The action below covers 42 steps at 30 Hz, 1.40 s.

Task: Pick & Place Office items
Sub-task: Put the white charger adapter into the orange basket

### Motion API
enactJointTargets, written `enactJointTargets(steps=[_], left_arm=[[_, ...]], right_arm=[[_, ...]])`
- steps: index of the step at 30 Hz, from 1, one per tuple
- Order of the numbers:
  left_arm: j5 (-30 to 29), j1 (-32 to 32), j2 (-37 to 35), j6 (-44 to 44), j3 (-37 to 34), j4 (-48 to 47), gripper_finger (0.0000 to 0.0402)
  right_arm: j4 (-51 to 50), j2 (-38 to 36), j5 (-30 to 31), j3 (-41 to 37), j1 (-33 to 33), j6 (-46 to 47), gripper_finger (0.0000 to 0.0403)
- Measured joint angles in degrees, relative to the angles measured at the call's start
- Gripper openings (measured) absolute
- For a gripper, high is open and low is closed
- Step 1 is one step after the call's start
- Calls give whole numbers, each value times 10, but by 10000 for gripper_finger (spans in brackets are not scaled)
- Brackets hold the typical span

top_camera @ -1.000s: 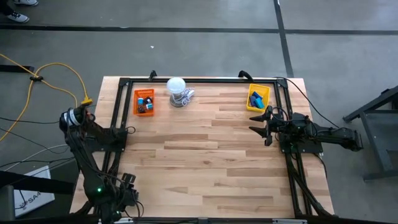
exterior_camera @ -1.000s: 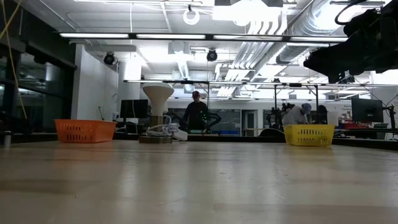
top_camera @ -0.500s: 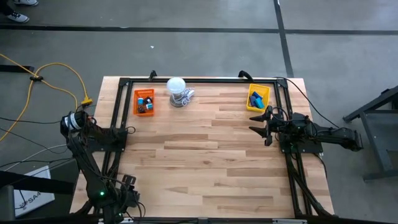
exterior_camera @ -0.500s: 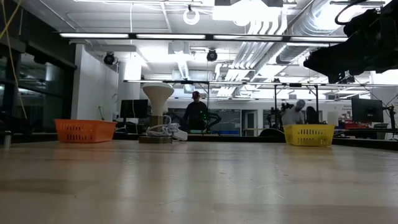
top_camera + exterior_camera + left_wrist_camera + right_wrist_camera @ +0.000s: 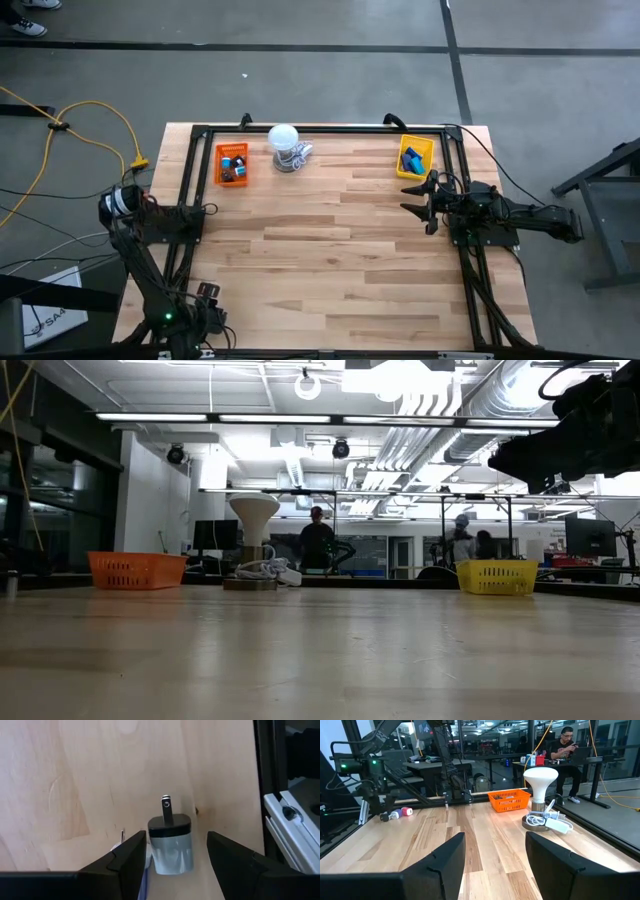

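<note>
My left gripper (image 5: 207, 293) hangs over the table's near left corner, pointing down and open. Between its fingers a grey-white plug block (image 5: 170, 845) with a black top and a metal prong lies flat on the wood; the fingers stand on either side of it without touching. A blue-and-white bit (image 5: 145, 870) peeks out by one finger. Small red and white bits (image 5: 402, 812) lie near that arm. More office items sit in the orange tray (image 5: 232, 164) and the yellow tray (image 5: 415, 158). My right gripper (image 5: 412, 195) waits open at the table's right side, pointing level.
A white round-topped object (image 5: 285, 145) with a coiled white cable stands at the far edge between the trays. A black frame (image 5: 320, 128) runs round the table. The middle of the table (image 5: 330, 240) is bare wood. People (image 5: 317, 545) stand in the room behind.
My left gripper has sunk toward the table at the near left corner, still open. The people in the background of the low view have shifted.
</note>
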Motion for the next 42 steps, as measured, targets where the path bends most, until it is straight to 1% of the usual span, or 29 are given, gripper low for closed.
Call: enactJointTargets(steps=[7,18,21,29,42], left_arm=[[0,0,15,0,0,0,202],[0,0,15,0,0,-1,201],[1,0,15,4,0,-1,192],[1,0,15,5,0,-1,145],[1,0,14,6,0,-1,139]], right_arm=[[0,0,0,0,0,0,195],[0,0,0,0,0,0,195],[0,0,0,0,0,0,195],[0,0,0,0,0,0,195],[0,0,0,0,0,0,195]])
